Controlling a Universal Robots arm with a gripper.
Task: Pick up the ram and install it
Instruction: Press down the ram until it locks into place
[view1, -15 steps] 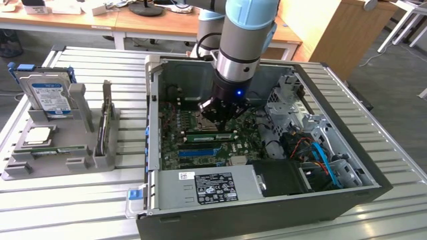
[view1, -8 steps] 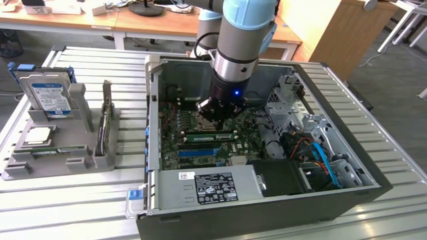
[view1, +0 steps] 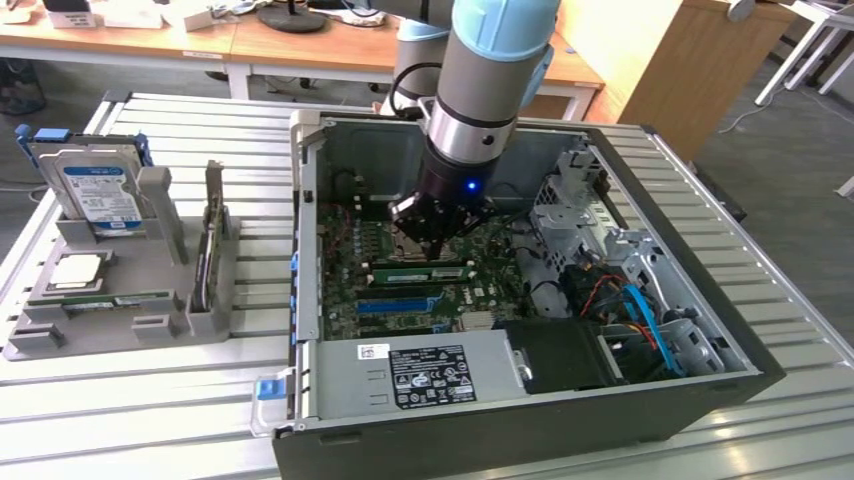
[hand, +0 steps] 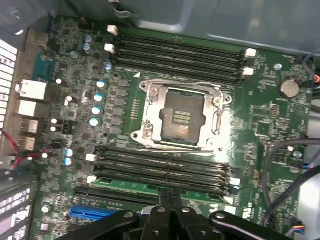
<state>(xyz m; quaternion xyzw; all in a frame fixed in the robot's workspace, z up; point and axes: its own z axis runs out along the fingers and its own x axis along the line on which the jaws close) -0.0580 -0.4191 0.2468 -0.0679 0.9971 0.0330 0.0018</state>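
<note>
The arm's black jaws (view1: 430, 243) are down inside the open black computer case (view1: 534, 420), which stands on a slatted metal desk (view1: 160, 420). In the wrist view the jaws (hand: 170, 194) are closed tight, fingertips pressed together, directly on the top edge of the long, thin green ram stick (hand: 150, 186). The stick lies lengthwise in a slot of the dark memory bank just beside the empty silver processor socket (hand: 180, 115) on the green motherboard (hand: 265, 120), standing higher than the neighbouring empty slots. In the exterior view the ram (view1: 420, 269) sits right under the fingertips. On the exterior view's left, well apart, a grey holder (view1: 80, 330) carries a blue-labelled silver hard drive (view1: 100, 195) and a square silver processor chip (view1: 74, 272).
</note>
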